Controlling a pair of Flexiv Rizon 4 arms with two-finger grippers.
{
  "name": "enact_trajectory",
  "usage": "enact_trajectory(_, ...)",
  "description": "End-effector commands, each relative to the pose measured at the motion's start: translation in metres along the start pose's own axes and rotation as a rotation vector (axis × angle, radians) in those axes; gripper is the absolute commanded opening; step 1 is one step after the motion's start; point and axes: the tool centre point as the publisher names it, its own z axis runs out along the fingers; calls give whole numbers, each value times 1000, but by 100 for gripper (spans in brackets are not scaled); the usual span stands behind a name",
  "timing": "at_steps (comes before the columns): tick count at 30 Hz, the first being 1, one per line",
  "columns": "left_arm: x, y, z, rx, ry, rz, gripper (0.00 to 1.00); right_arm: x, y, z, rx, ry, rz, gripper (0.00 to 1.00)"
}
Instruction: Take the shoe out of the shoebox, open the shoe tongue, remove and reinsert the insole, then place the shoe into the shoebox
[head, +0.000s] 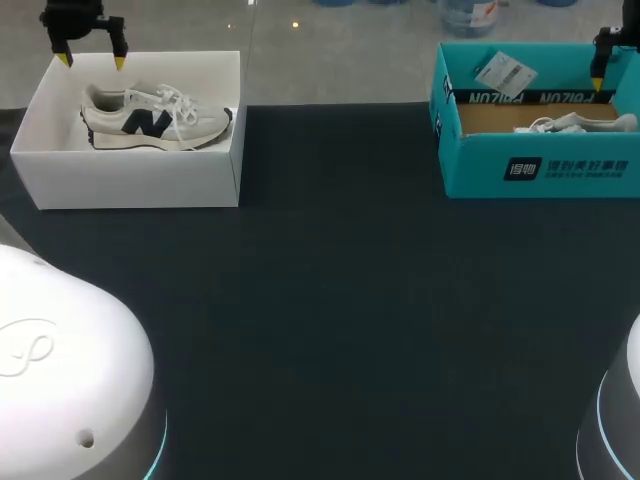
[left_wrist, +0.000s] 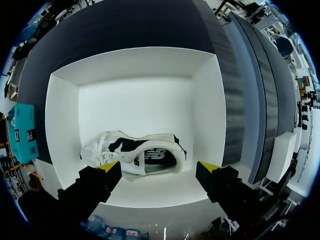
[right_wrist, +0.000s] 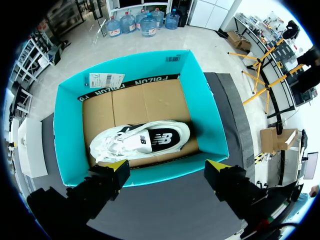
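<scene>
Head view: nearest are my two white arm housings, left arm (head: 60, 370) and right arm (head: 620, 420), low at either side of the dark table (head: 330, 300). Far on my left side stands the white shoebox (head: 130, 175), lid off, with the shoe (head: 150, 122) inside on its sole, white with a dark logo, laces up. Left gripper (head: 91, 61) hangs over the box's far-left corner, fingers apart, nothing in them; the shoe is below and to one side of them. Far on my right side is the teal shoebox (head: 540, 165), holding a second shoe (head: 575, 123) and a paper tag (head: 500, 72) on its back flap. Only one yellow fingertip (head: 597, 86) of my right arm shows, over that box's far right.

Left wrist view: fingers spread wide, empty. The shoe lies on the white box floor under them, mouth up and insole showing, nearer one finger than the other, no contact. Teal box well off to the side.

Right wrist view: right gripper (right_wrist: 167, 167) spread wide, empty, above the teal box's near wall. The second shoe is just ahead of the fingers on the brown cardboard floor, close to that wall, not touched. The tag is on the far rim.
</scene>
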Motion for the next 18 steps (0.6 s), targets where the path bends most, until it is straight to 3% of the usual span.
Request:
enact_trajectory(1, -3, 16, 1, 67, 7, 1, 100, 0, 0, 0, 0, 0, 1, 100)
enact_trajectory(10, -3, 16, 1, 67, 7, 1, 100, 0, 0, 0, 0, 0, 1, 100)
enact_trajectory(12, -12, 11, 1, 40, -27, -2, 100, 0, 0, 0, 0, 0, 1, 100)
enact_trajectory(14, -14, 11, 4, 61, -35, 6, 100, 0, 0, 0, 0, 0, 1, 100)
enact_trajectory(18, -5, 15, 9, 49, -39, 22, 100, 0, 0, 0, 0, 0, 1, 100)
